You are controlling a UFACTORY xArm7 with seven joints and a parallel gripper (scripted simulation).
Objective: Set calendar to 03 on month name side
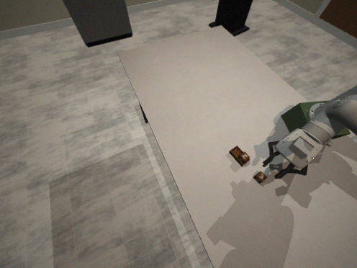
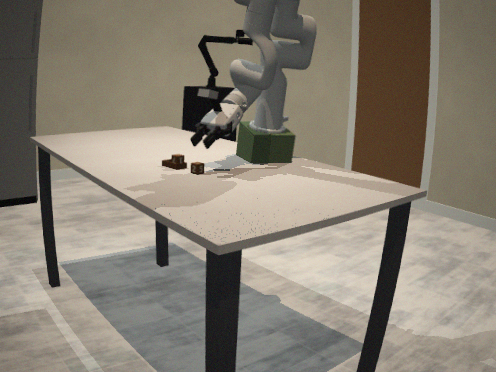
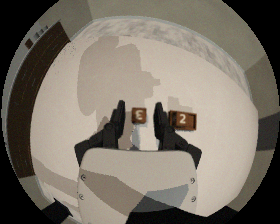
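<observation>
The brown tray (image 1: pixel 235 153) (image 2: pixel 171 165) (image 3: pixel 192 121) lies flat on the table. One cube (image 1: pixel 245 157) (image 2: pixel 177 159) (image 3: pixel 183 119) is in the tray toward one end, with a 2 on top; the other end is bare. The other cube (image 1: pixel 260 177) (image 2: pixel 197 168) (image 3: pixel 139 115) lies on the table beside the tray, with a 3 on top, turned upside down in the wrist view. Its side digits are too small to read surely. My gripper (image 1: pixel 270 171) (image 2: pixel 200 144) (image 3: pixel 139 108) is part open and empty, tilted, above the table near the loose cube. The month's name is not readable.
The arm's green base block (image 1: pixel 297 117) (image 2: pixel 254 146) stands on the table (image 1: pixel 201 86) (image 2: pixel 300 194) behind the gripper. The table's long edge is beyond the cubes, away from the base. A black stand (image 2: pixel 192 106) is behind the table.
</observation>
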